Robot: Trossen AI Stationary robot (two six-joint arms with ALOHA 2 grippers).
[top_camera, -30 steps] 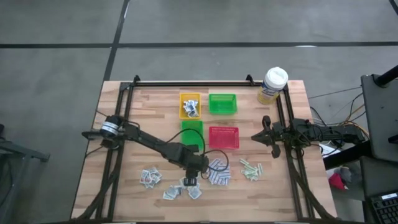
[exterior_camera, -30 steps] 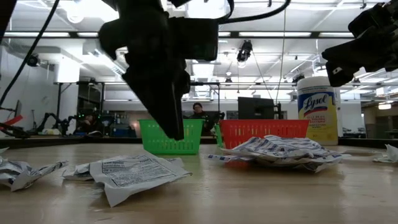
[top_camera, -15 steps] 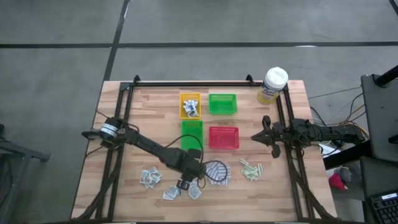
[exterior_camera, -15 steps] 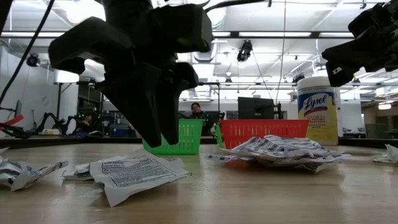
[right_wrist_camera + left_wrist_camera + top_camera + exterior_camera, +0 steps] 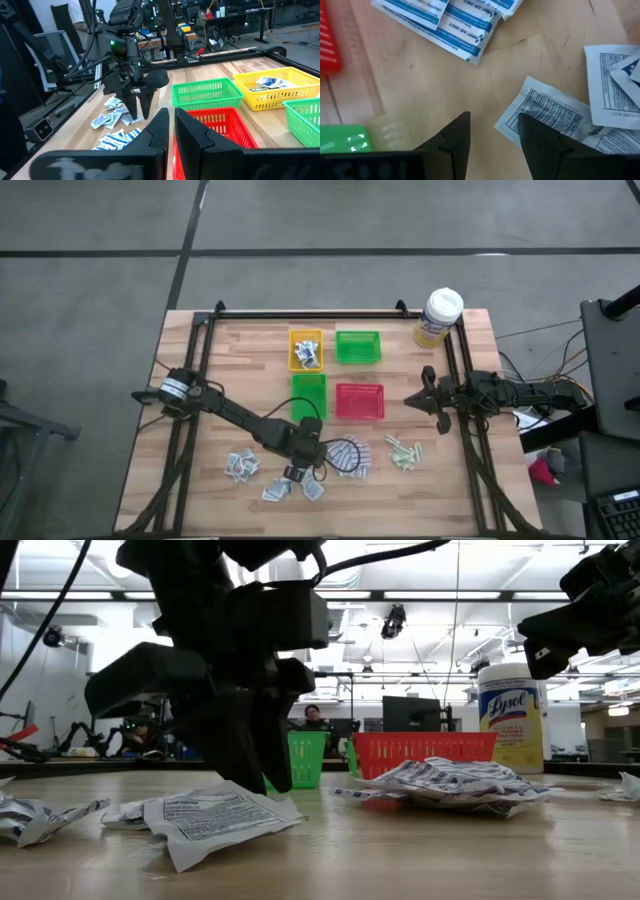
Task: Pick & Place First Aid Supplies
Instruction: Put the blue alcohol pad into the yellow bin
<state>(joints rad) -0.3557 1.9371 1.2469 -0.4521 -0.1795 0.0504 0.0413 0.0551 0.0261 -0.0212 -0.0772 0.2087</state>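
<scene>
White-grey sachets (image 5: 275, 490) lie flat on the table's near left part. Beside them are blue-and-white pads (image 5: 348, 457), and pale green strips (image 5: 403, 450) lie further right. My left gripper (image 5: 298, 472) is open and low over the sachets, pointing down. In its wrist view (image 5: 492, 132) bare wood shows between the fingers, and one finger (image 5: 540, 142) stands over the edge of a sachet (image 5: 545, 112). The low view shows that gripper (image 5: 255, 780) right behind a crumpled sachet (image 5: 215, 820). My right gripper (image 5: 412, 400) waits shut at the table's right side, above the wood. My left gripper comes at the sachets from above with its fingers spread. One finger covers a sachet's edge (image 5: 522, 125) in the wrist view. I cannot tell whether it touches the sachet or hovers just over it.
Toward the far side stand a yellow tray (image 5: 306, 348) with packets in it, two green trays (image 5: 358, 346) (image 5: 309, 392) and a red tray (image 5: 360, 401). A yellow canister (image 5: 438, 317) stands at the far right corner. A black rail frame (image 5: 190, 430) borders the work area.
My left gripper has turned about its wrist, shifted slightly toward the table's left and sunk closer to the sachets. The packets and the right arm have kept still.
</scene>
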